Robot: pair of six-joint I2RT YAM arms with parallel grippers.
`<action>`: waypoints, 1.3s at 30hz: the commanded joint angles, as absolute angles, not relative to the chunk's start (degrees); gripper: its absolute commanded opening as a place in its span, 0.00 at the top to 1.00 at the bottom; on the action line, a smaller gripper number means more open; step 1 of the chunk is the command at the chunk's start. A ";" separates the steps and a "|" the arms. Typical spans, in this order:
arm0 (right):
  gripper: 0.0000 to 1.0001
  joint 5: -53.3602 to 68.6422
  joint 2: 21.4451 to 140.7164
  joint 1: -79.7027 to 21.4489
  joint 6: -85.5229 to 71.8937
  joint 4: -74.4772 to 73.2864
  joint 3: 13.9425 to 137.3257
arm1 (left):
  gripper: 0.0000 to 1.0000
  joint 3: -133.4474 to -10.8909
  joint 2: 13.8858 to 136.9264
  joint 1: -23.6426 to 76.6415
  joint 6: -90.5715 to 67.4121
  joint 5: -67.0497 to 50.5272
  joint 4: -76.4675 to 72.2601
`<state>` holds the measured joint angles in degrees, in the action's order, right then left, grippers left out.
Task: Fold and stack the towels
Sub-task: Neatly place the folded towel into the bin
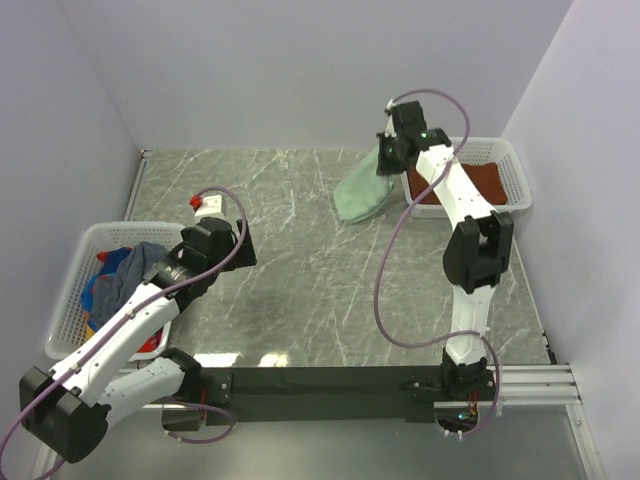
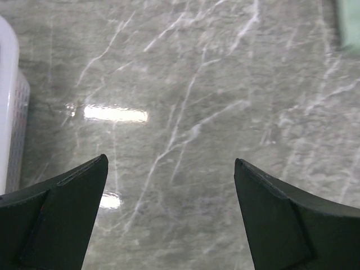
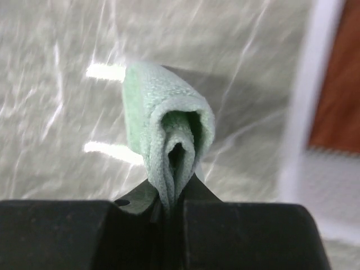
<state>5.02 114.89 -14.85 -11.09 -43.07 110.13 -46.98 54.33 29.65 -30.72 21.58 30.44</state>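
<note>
A pale mint-green towel (image 1: 363,193) hangs from my right gripper (image 1: 385,160) at the back of the table, its lower end in the air above the marble next to the right basket. In the right wrist view the folded green towel (image 3: 169,129) is pinched between my shut jaws. A rust-brown towel (image 1: 478,185) lies in the right basket (image 1: 515,175). Blue, red and yellow towels (image 1: 120,275) are heaped in the left basket (image 1: 75,260). My left gripper (image 2: 169,185) is open over bare marble, with nothing between its fingers (image 2: 67,208).
A small white and red object (image 1: 207,205) is mounted on my left gripper. The white wall of the left basket (image 2: 11,112) shows at the left edge of the left wrist view. Walls close in the table at left, back and right.
</note>
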 commanded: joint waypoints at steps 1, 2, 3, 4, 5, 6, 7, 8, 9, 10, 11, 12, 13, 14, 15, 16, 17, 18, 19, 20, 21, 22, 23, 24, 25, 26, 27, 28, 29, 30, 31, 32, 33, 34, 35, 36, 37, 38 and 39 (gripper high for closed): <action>1.00 -1.04 120.21 -12.14 -3.35 -53.60 121.79 | 0.00 -46.50 54.75 29.36 -29.00 25.66 27.60; 1.00 -1.32 121.19 -11.61 -1.08 -55.09 123.82 | 0.01 -46.49 55.02 29.36 -29.18 26.45 27.86; 1.00 -1.67 121.81 -10.99 -0.62 -55.28 126.45 | 0.01 -46.49 55.11 29.36 -29.18 26.72 28.04; 1.00 -1.93 122.77 -9.86 1.21 -55.37 127.43 | 0.01 -46.49 55.72 29.36 -29.35 27.24 28.21; 1.00 -1.76 123.13 -9.23 3.67 -55.63 128.14 | 0.00 -46.49 55.90 29.36 -29.53 28.20 28.30; 1.00 -2.02 123.22 -8.71 4.65 -55.46 128.58 | 0.01 -46.58 56.42 29.27 -29.62 28.65 28.47; 1.00 -2.89 123.31 -7.40 5.53 -54.94 128.50 | 0.01 -46.58 57.21 29.35 -29.79 28.83 28.65; 1.00 -2.81 123.31 -6.60 7.36 -54.58 127.71 | 0.01 -46.67 57.83 29.36 -29.88 29.26 28.74; 1.00 -2.55 123.05 -5.72 8.17 -54.15 127.01 | 0.01 -46.76 58.27 29.36 -29.88 29.35 28.83; 1.00 -2.55 122.35 -4.93 9.39 -52.92 126.22 | 0.01 -46.93 59.49 29.36 -29.97 29.44 28.92; 1.00 -2.72 121.91 -3.44 10.01 -52.21 124.38 | 0.01 -47.11 60.11 29.27 -30.06 29.53 29.00; 1.00 -3.42 121.47 -2.64 10.54 -51.34 123.23 | 0.01 -47.11 60.73 29.27 -30.06 29.79 29.00; 1.00 -4.30 120.51 -2.03 10.89 -50.46 122.09 | 0.01 -47.46 62.12 29.27 -30.23 29.97 29.09; 1.00 -4.65 120.15 -1.24 11.68 -48.71 121.21 | 0.01 -47.46 62.75 29.35 -30.32 30.14 29.18; 1.00 -4.75 119.89 -0.27 11.95 -48.00 119.72 | 0.01 -47.72 63.36 29.27 -30.32 30.32 29.18; 1.00 -4.83 119.80 1.39 12.13 -46.51 119.01 | 0.00 -47.99 64.59 29.27 -30.41 30.41 29.27; 1.00 -4.83 119.79 1.93 12.91 -45.71 117.96 | 0.00 -47.99 65.21 29.27 -30.41 30.58 29.27; 1.00 -5.53 119.88 2.80 13.27 -45.01 117.51 | 0.00 -48.16 65.74 29.27 -30.41 30.67 29.27; 1.00 -5.89 120.23 3.16 13.71 -44.04 117.25 | 0.01 -48.34 66.53 29.27 -30.50 30.93 29.27; 1.00 -6.50 120.50 3.34 14.58 -43.51 116.90 | 0.01 -48.25 66.79 29.27 -30.50 31.20 29.18; 1.00 -7.37 120.76 3.77 14.94 -42.98 116.81 | 0.01 -48.34 67.06 29.27 -30.50 31.38 29.09; 1.00 -7.56 121.11 3.95 15.29 -42.11 116.72 | 0.01 -48.17 67.32 29.18 -30.50 31.64 28.92; 1.00 -7.73 121.29 4.22 15.73 -41.75 116.89 | 0.01 -48.08 67.41 29.18 -30.50 31.73 28.83; 1.00 -7.91 121.38 4.39 15.91 -41.49 116.89 | 0.00 -48.08 67.50 29.09 -30.50 31.90 28.57; 1.00 -8.69 121.55 4.48 16.43 -40.61 116.89 | 0.01 -47.90 67.85 29.18 -30.50 31.99 28.48; 1.00 -9.05 121.47 4.57 16.70 -40.17 116.63 | 0.00 -47.81 67.94 29.01 -30.41 32.08 28.30; 1.00 -9.66 121.03 4.66 16.87 -39.64 116.46 | 0.01 -47.90 67.94 28.92 -30.50 32.17 28.21; 1.00 -10.02 120.94 4.75 17.40 -38.68 116.28 | 0.01 -47.81 68.29 28.92 -30.50 32.25 28.13; 1.00 -9.93 120.76 4.66 17.66 -38.24 115.93 | 0.01 -47.73 68.38 28.83 -30.50 32.34 28.04; 1.00 -10.11 120.59 4.92 17.75 -37.88 116.01 | 0.01 -47.90 68.47 28.83 -30.50 32.34 27.95; 1.00 -10.28 120.67 5.10 18.19 -37.53 115.93 | 0.01 -47.81 68.90 28.92 -30.41 32.17 27.86; 1.00 -10.28 120.85 5.18 18.45 -37.62 116.36 | 0.01 -47.81 69.17 28.83 -30.41 32.17 27.95; 1.00 -10.63 121.20 5.19 18.54 -37.79 116.72 | 0.01 -47.99 69.43 28.74 -30.41 32.17 27.95; 1.00 -11.07 121.46 5.19 18.72 -38.14 116.98 | 0.01 -47.99 69.69 28.74 -30.50 32.08 27.95; 1.00 -11.94 121.73 5.19 18.81 -38.23 117.24 | 0.01 -48.08 69.96 28.83 -30.50 32.17 27.95; 1.00 -12.30 121.73 5.27 18.98 -38.15 117.16 | 0.01 -47.99 70.05 28.83 -30.50 32.08 27.95; 1.00 -12.65 121.73 5.27 18.98 -37.71 116.72 | 0.00 -48.16 70.22 28.74 -30.50 32.17 27.95; 1.00 -13.35 121.82 5.36 19.07 -37.53 116.37 | 0.01 -48.16 70.31 28.83 -30.50 32.17 27.95; 1.00 -13.62 121.73 5.54 19.25 -37.27 116.11 | 0.01 -48.16 70.40 28.83 -30.50 32.08 27.86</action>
<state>-10.59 123.02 4.80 17.76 -40.27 116.07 -46.28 70.24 29.06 -30.65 30.98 29.52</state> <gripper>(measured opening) 0.082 0.994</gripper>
